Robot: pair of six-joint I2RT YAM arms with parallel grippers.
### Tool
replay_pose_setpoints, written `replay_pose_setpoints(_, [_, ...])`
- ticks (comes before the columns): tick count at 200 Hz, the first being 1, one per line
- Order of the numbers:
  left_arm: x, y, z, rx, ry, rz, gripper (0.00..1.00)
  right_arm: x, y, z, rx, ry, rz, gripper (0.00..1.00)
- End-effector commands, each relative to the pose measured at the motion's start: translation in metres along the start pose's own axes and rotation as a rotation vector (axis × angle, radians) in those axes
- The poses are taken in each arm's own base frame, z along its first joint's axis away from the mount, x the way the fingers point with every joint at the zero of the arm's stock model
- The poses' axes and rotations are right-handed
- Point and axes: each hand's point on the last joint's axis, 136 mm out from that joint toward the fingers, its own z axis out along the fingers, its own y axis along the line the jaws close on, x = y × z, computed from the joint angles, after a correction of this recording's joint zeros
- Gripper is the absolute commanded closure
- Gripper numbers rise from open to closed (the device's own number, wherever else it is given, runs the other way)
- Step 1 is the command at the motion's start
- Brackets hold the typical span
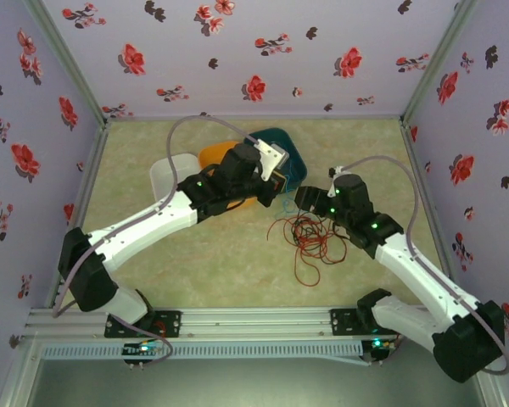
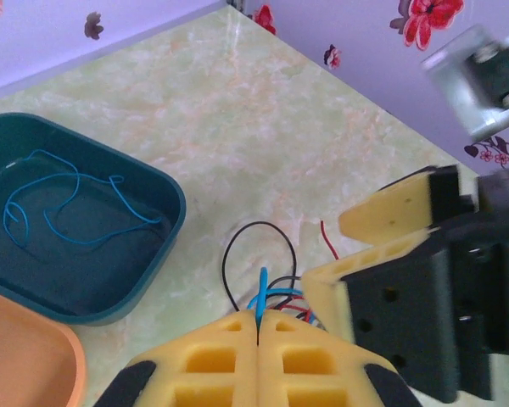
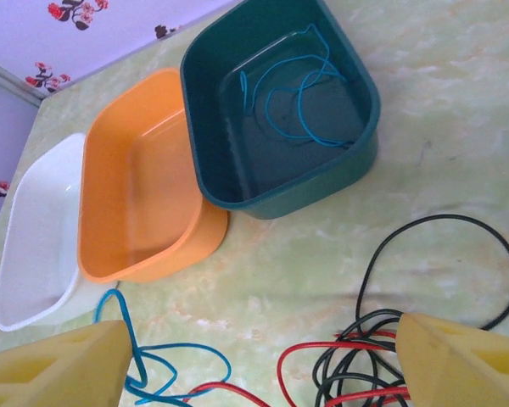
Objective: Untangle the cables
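1. Yellow-padded left gripper [image 2: 257, 320] is clamped shut on a blue cable [image 2: 263, 284], near teal bin [image 2: 165, 191].
2. I see right gripper [image 3: 263, 365] open, jaws wide apart either side of red cable [image 3: 339, 343] + black cable [image 3: 445, 217] tangle on desk [image 3: 458, 127].
3. Second blue cable [image 3: 299, 102] lies loose inside teal bin; orange bin [image 3: 144, 195] right beside it.

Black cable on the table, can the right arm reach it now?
Probably yes: the right gripper hangs open over the tangle, and the black cable loops uncovered beside its fingers, though red cable is twisted through it.
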Motion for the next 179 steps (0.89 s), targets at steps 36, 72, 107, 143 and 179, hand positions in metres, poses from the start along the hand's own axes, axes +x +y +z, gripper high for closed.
replay_pose_setpoints(36, [-0.04, -0.01, -0.026, 0.022, -0.112, 0.047, 1.0, -0.001, 0.024, 0.027, -0.087, 0.027, -0.025, 0.27])
replay_pose_setpoints(72, [-0.049, -0.008, -0.036, 0.006, -0.142, 0.074, 1.0, 0.014, 0.018, 0.044, -0.068, 0.078, 0.001, 0.51])
replay_pose_setpoints(107, [-0.065, -0.002, -0.061, -0.045, -0.221, 0.104, 1.0, 0.03, 0.005, 0.056, -0.039, 0.109, 0.034, 0.52])
replay_pose_setpoints(143, [-0.086, 0.006, -0.092, -0.106, -0.331, 0.125, 1.0, 0.04, -0.001, 0.063, -0.029, 0.134, 0.051, 0.48])
replay_pose_setpoints(179, [-0.101, 0.013, -0.116, -0.158, -0.41, 0.132, 1.0, 0.039, -0.005, 0.06, -0.004, 0.126, 0.034, 0.47])
